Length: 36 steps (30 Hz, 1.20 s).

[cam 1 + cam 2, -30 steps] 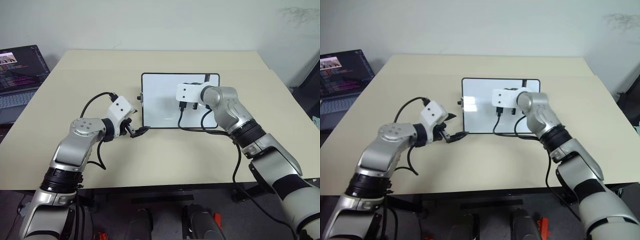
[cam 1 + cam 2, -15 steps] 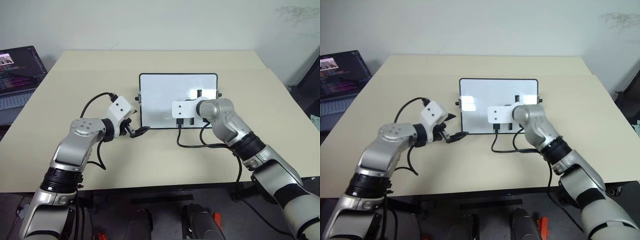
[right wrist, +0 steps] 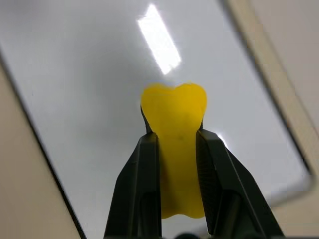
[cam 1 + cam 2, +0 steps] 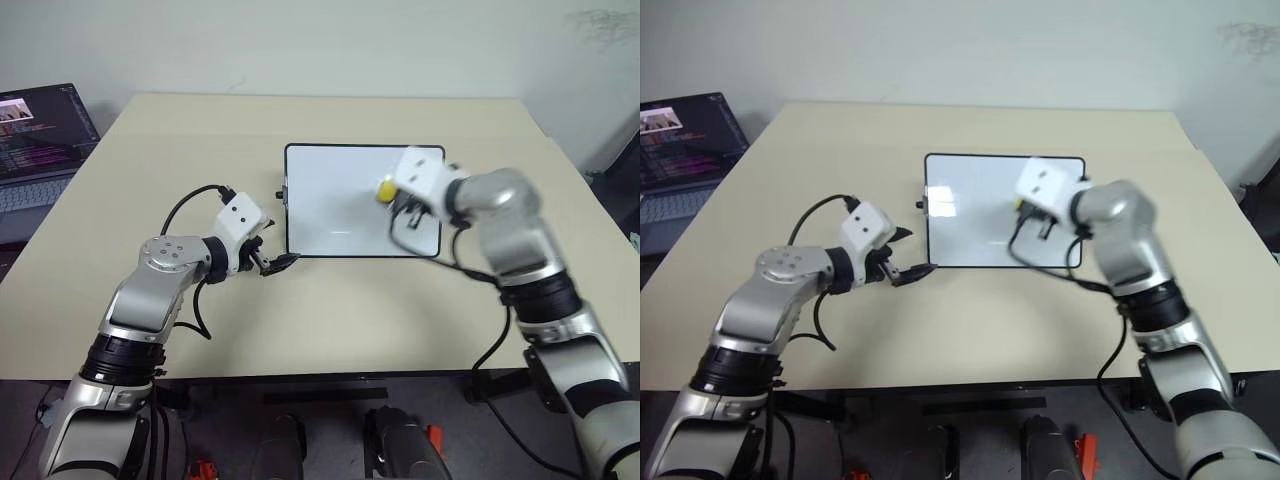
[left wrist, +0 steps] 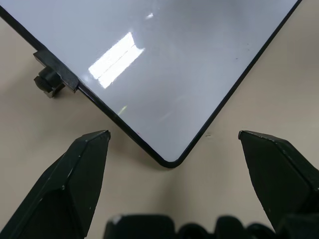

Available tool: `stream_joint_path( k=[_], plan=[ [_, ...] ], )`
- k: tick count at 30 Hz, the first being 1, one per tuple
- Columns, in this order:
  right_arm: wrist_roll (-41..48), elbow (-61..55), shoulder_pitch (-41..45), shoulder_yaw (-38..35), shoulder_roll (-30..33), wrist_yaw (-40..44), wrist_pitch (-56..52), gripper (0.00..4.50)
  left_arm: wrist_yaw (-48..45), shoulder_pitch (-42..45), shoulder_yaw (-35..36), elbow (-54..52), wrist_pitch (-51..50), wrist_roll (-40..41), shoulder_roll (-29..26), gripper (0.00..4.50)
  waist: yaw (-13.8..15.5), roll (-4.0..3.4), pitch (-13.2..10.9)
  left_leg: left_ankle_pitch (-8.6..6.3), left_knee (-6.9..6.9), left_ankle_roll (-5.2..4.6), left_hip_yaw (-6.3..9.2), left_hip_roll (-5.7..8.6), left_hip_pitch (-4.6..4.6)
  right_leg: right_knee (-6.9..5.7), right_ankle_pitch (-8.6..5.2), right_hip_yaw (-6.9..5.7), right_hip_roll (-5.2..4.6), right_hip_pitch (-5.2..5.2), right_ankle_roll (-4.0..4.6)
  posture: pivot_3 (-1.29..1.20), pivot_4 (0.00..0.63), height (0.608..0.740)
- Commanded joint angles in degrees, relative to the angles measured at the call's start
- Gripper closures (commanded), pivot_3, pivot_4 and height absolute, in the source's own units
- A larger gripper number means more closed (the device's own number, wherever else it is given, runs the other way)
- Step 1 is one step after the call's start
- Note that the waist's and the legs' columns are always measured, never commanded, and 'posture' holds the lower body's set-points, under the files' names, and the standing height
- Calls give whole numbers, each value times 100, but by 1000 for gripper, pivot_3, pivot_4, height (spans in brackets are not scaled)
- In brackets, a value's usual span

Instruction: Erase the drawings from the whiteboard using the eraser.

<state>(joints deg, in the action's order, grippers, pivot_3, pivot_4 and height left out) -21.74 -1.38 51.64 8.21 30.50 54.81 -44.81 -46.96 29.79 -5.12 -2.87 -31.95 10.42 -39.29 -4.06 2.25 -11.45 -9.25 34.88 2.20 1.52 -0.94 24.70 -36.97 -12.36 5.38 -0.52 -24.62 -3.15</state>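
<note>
Wiping pass: eraser held over the whiteboard's right side

Head views: the right claw [image 4: 388, 193] pinches the yellow eraser [image 4: 384, 189] above the whiteboard [image 4: 330, 205] on the tabletop [image 4: 300, 310]; no drawings are visible, so press flat and sweep evenly. Left wrist view: the left claw [image 5: 172, 149] gapes wide around the board's near corner, ready to brace it. Right wrist view: the fingers [image 3: 144, 169] squeeze the eraser firmly; keep that.

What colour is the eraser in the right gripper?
Bright yellow; the eraser shows best in the right wrist view.
</note>
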Motion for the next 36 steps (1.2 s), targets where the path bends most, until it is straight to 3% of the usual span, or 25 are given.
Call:
stream_joint_path(
  k=[1,4,9,18,26,36],
  plan=[
    [300,-201,-260,-731,489,-108,-863,3859,-126,30,96,-169,160,91,-14,0,33,1,0,0,1,0,-1,0,0,1,-2,1,0,0,3,0,150,740],
    [532,74,-408,-1229,740,-389,-1530,3859,-170,123,37,-96,194,114,105,0,51,0,0,0,3,0,-9,1,-1,0,-2,10,-1,-2,5,0,150,740],
    [786,504,-858,-1432,1040,-798,-1942,3859,-316,335,-150,27,254,131,306,0,56,0,0,0,4,-1,-18,2,-1,0,-1,18,-2,-6,5,0,150,740],
    [1329,569,-1335,-1238,1187,-1145,-2520,3859,-690,619,-652,-137,125,299,949,0,45,0,0,1,5,-1,-17,4,0,-2,1,19,-2,-5,-1,0,150,740],
    [1854,987,-1300,-1396,1410,-1392,-2623,3859,-798,853,-994,-111,86,311,1364,0,49,0,0,1,10,-2,-16,7,1,-2,3,21,-2,-4,-5,0,150,740],
    [2163,2043,-1225,-1359,1741,-1620,-2142,3859,-830,806,-1100,-198,72,308,1420,0,37,-1,0,1,12,-2,-17,8,1,-2,3,24,-2,-3,-6,0,150,740]
  ],
)
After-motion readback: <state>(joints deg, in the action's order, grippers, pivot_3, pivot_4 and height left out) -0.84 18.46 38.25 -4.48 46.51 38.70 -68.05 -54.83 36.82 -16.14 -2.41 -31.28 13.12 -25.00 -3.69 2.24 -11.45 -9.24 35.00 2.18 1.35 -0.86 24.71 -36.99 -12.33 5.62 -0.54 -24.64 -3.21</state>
